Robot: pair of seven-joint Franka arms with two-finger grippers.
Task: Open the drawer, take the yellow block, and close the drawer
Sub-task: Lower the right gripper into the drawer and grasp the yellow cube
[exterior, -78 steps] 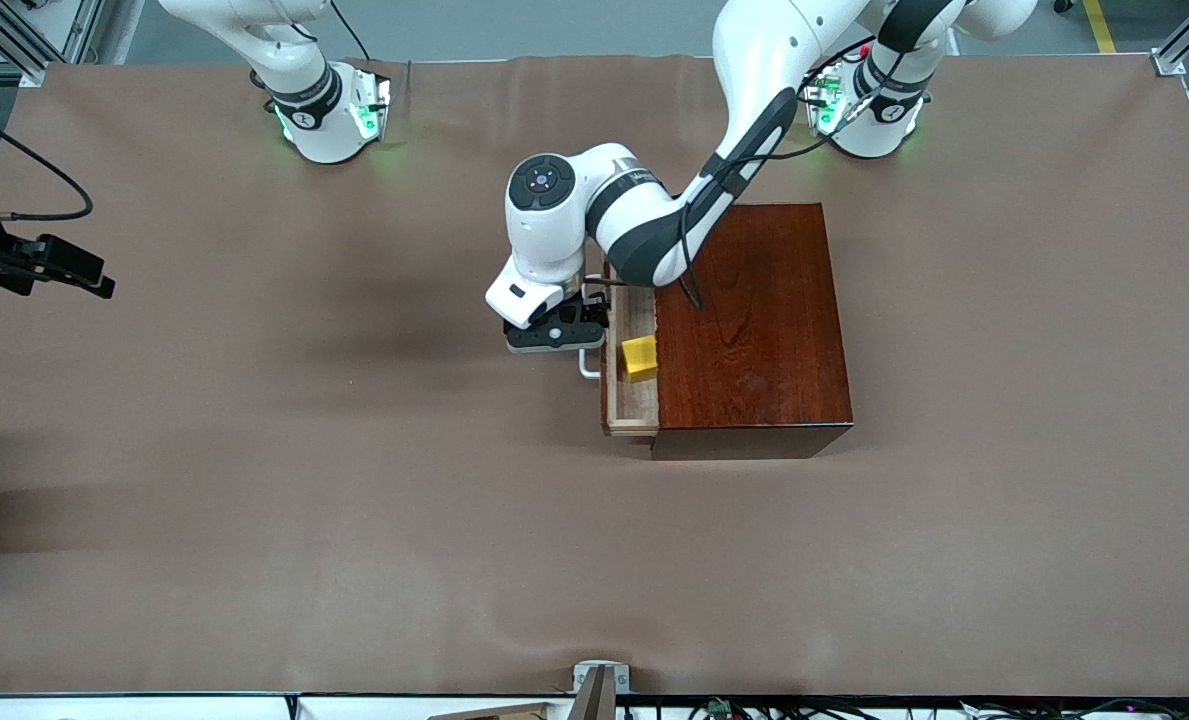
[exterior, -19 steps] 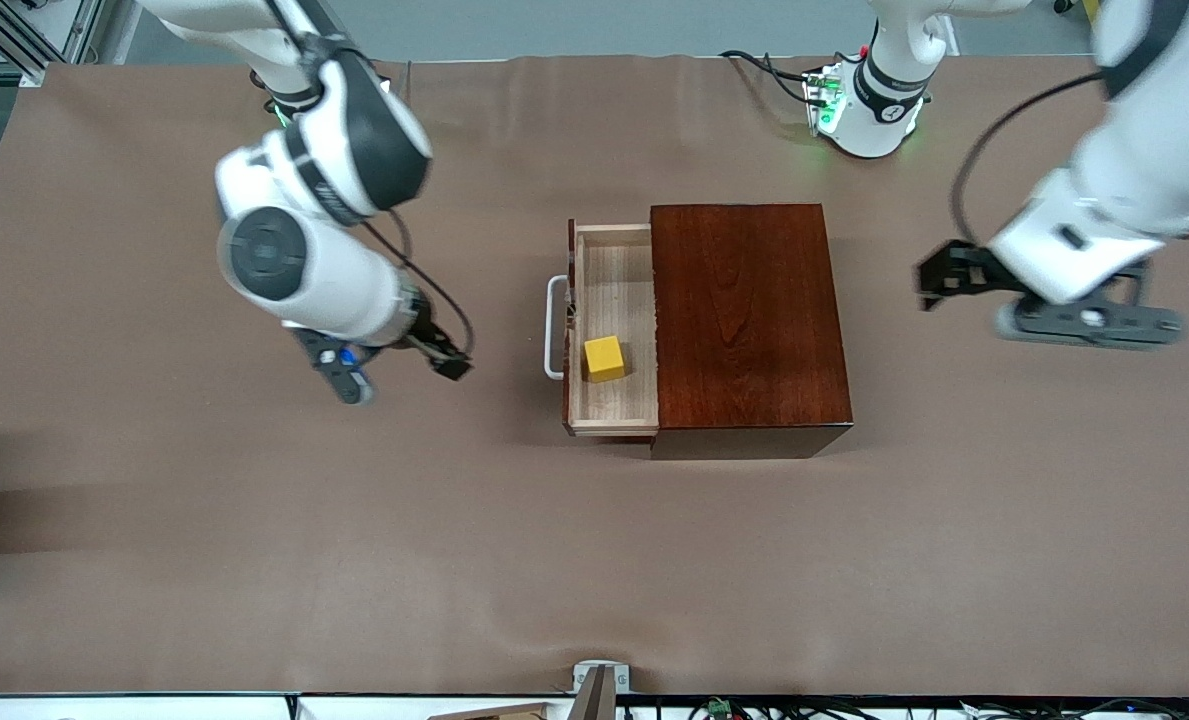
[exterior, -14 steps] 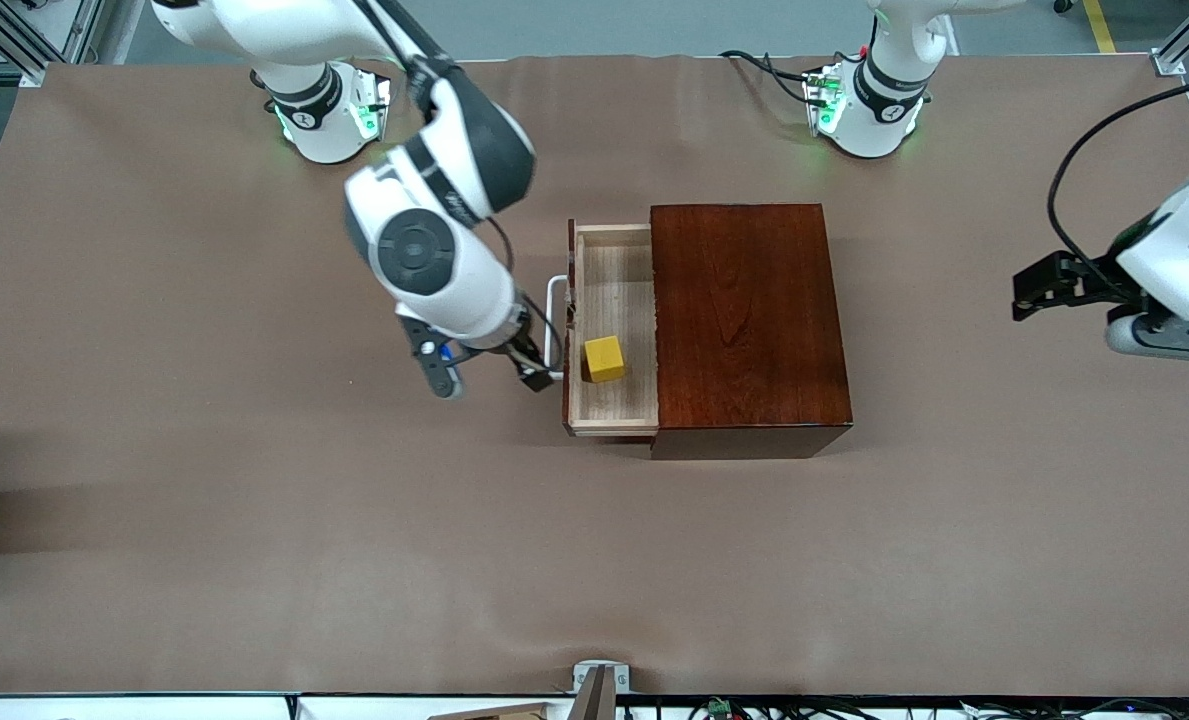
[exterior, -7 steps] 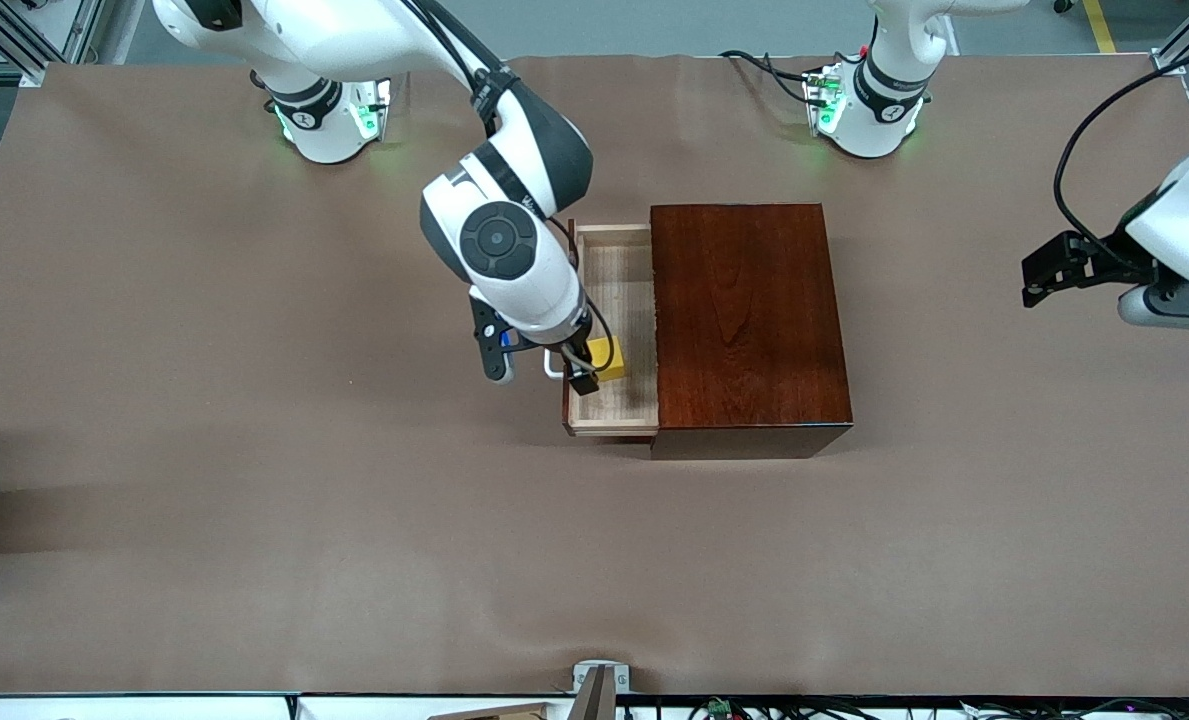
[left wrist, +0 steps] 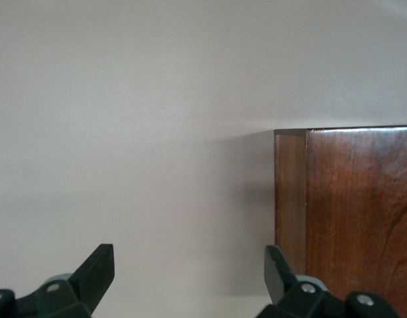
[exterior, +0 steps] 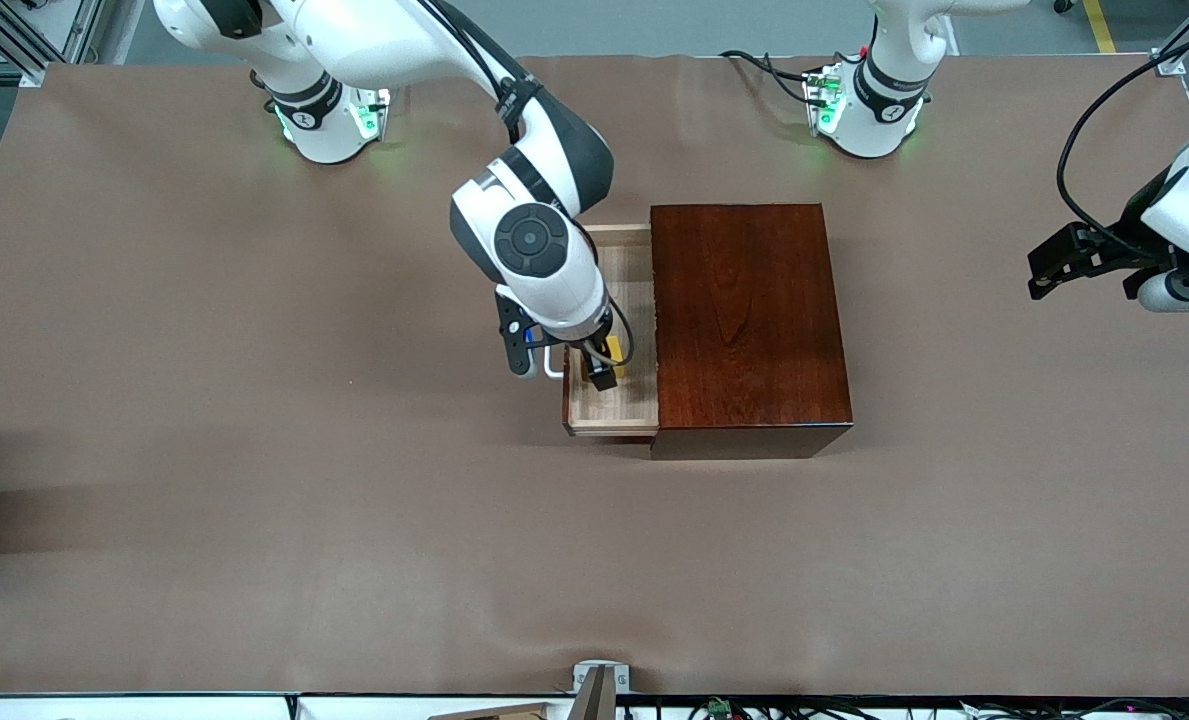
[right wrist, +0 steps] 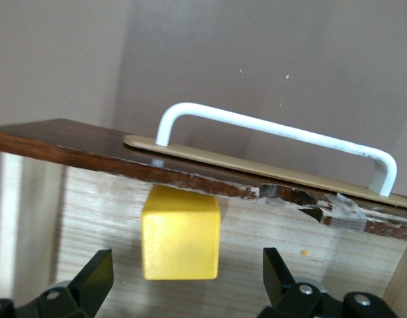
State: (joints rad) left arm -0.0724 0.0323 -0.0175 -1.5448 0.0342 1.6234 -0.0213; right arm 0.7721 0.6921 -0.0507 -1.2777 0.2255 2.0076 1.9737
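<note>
The pale wood drawer (exterior: 614, 405) stands pulled out of the dark reddish-brown box (exterior: 749, 320), its white loop handle (exterior: 551, 368) toward the right arm's end. The yellow block (exterior: 615, 349) sits on the drawer floor, mostly hidden under the right arm. My right gripper (exterior: 586, 362) hangs over it. In the right wrist view the block (right wrist: 180, 242) lies between my open right gripper's (right wrist: 185, 268) fingertips (right wrist: 94, 275), apart from both, with the handle (right wrist: 276, 132) past it. My left gripper (exterior: 1186, 290) waits open and empty above the table at the left arm's end (left wrist: 190, 268).
The left wrist view shows a corner of the box (left wrist: 349, 212) and bare brown table cover (left wrist: 137, 132). The drawer's chipped dark front panel (right wrist: 210, 175) stands close beside the block. The brown table cover (exterior: 354, 520) spreads wide around the box.
The left gripper pulled the drawer farther out, let go and withdrew to its end. The right arm swung in from its end and now hangs over the block.
</note>
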